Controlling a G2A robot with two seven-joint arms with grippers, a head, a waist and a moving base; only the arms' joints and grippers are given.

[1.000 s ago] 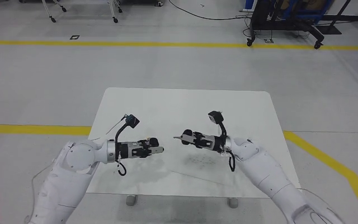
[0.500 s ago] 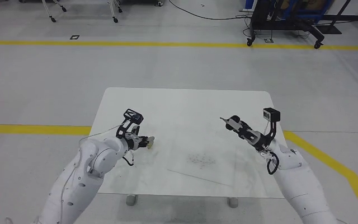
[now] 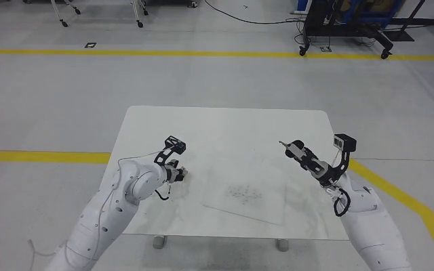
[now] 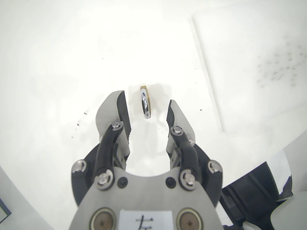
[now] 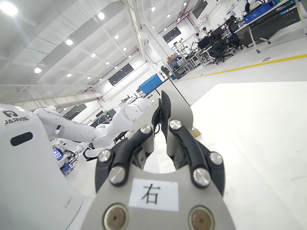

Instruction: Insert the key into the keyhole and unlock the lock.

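**Lock loose between open fingers, key well off to the right: tip-over is the main worry**

Nearest me, the left gripper (image 4: 146,96) is spread wide, one pad on each side of the lock (image 4: 145,103) and touching neither. The lock stands on its thin edge on the table (image 3: 224,129), left of centre.
- My read is that the footprint is narrow. If one pad lands first on closing, the lock tips or skids out.
- The metal body looks slick, so an off-centre pinch could twist it and swing the keyhole away. I can't see the keyhole from here.

Further over, the right gripper (image 3: 290,147) is pinched tight on the key (image 3: 281,143) above the table's right side, well apart from the lock. Only a thin tip pokes past the fingers.
- There's little grip on the key, so a side load at insertion could rotate it between the pads.

Room to move:
- The lock sits well in from the left and front edges, so I don't see a drop risk.
- A clear sheet (image 3: 244,196) lies between the arms toward the front, with its edge near the lock. That lip could catch a sliding lock.
- Beyond it the table's middle and back are open, enough for both arms to meet there.
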